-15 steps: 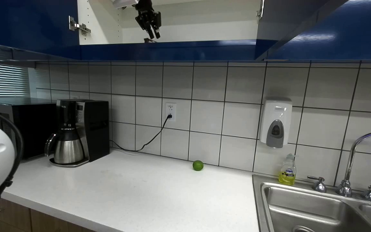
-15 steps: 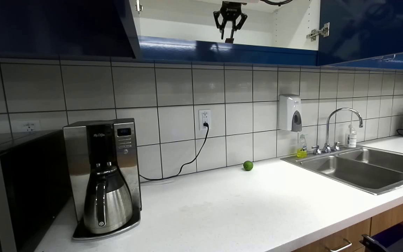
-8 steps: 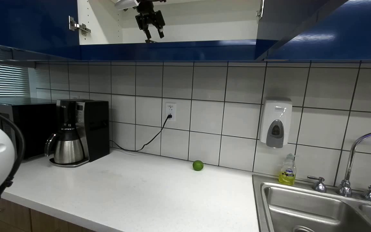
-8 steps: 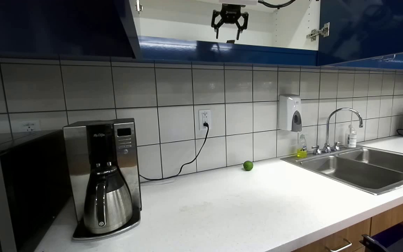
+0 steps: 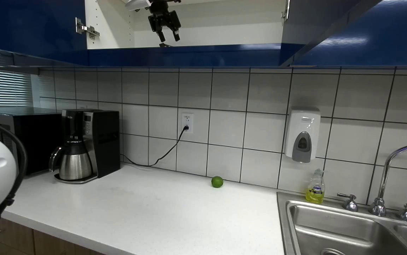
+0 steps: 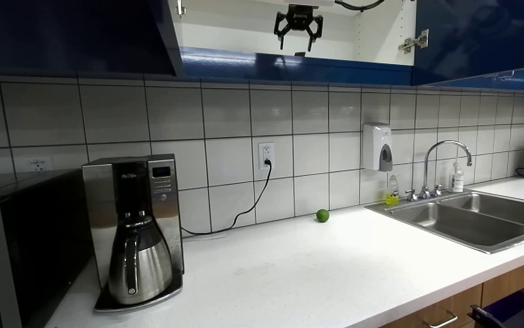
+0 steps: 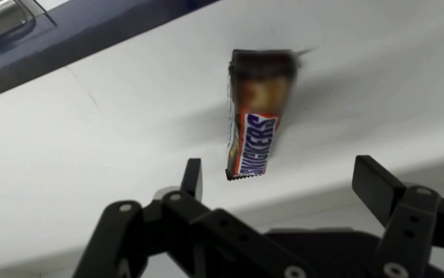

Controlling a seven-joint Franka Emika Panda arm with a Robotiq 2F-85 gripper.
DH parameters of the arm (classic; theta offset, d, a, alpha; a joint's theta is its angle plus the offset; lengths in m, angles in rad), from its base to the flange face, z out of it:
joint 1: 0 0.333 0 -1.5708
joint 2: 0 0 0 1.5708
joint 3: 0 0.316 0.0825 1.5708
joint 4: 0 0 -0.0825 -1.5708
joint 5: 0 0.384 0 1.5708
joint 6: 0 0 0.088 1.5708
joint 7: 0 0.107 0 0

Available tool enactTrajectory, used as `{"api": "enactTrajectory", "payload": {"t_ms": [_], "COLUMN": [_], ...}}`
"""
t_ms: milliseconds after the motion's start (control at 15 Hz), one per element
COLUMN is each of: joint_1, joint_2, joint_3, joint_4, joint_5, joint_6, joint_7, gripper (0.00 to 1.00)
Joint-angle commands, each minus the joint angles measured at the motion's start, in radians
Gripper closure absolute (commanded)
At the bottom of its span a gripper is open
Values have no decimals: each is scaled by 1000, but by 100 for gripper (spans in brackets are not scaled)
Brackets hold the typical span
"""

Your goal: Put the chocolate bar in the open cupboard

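The pincer (image 6: 295,48) is held within the open cupboard (image 5: 224,33), its fingers (image 7: 376,185) spread wide and set apart from the chocolate bar (image 7: 258,144). The bar, blurred in the wrist view at the end away from the pincer, is found just below the fingertips on the white cupboard floor (image 7: 90,127); in both exterior views it is partly hidden by the blue front edge (image 6: 296,66) beneath the pincer. To either side of the pincer, blue doors (image 5: 32,28) are swung outward. Well below it, a green round object (image 6: 322,215) is placed on the white worktop (image 6: 289,273). Down to the left in both exterior views, a coffee maker (image 5: 99,145) is flanked by a microwave (image 5: 39,145); down to the right, a soap dispenser (image 6: 373,148) is fixed to the tiled wall (image 6: 310,155) near a sink (image 6: 467,225).
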Motion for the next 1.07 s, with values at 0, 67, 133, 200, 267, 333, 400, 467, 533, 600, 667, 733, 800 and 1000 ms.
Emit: {"api": "enactTrajectory", "payload": {"t_ms": [0, 67, 133, 200, 267, 333, 400, 467, 533, 600, 667, 733, 800, 1000], "joint_1": [1, 1, 0, 0, 0, 0, 0, 0, -1, -1, -1, 0, 1, 10], "joint_2": [-40, -50, -62, -75, -90, -108, -128, -146, -170, -193, -222, -248, -282, -381], "joint_3": [1, 1, 1, 1, 1, 0, -1, -2, -2, -3, -3, -4, -6, -13], "joint_4": [-29, -37, -49, -61, -78, -96, -119, -140, -171, -200, -237, -270, -314, -436], "joint_5": [10, 12, 14, 16, 17, 15, 15, 14, 14, 14, 15, 19, 31, 51], "joint_6": [-2, 3, 8, 13, 20, 27, 32, 34, 43, 47, 55, 64, 82, 122], "joint_7": [28, 30, 30, 32, 31, 33, 33, 33, 30, 20, 4, -7, -34, -88], "gripper": [0, 0, 0, 0, 0, 0, 0, 0, 0, 0, 0, 0, 0, 0]}}
